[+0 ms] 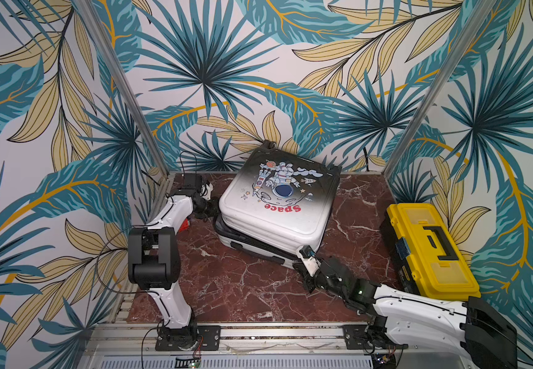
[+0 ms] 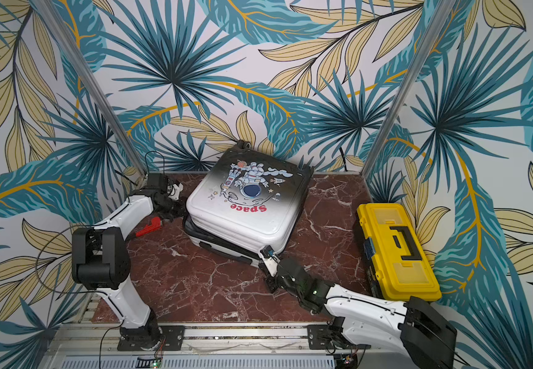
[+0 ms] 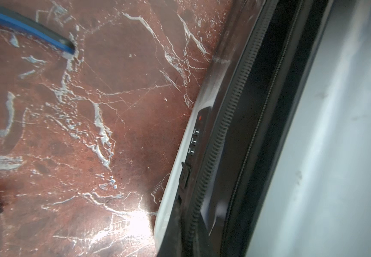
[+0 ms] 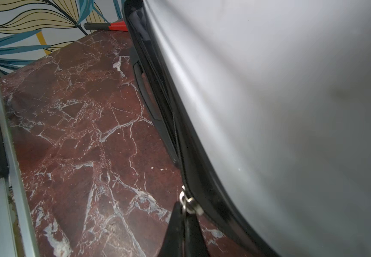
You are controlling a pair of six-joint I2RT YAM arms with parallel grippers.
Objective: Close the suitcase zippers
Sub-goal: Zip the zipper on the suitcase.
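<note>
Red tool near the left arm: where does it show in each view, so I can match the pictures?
Top view: red tool, only a sliver showing behind the left arm.
Top view: lying exposed between that arm and the suitcase.
Left wrist: not in it.
Right wrist: at the tabletop's far end, past the suitcase corner.
Shared landmark: the suitcase's white shell, in all four.
</note>
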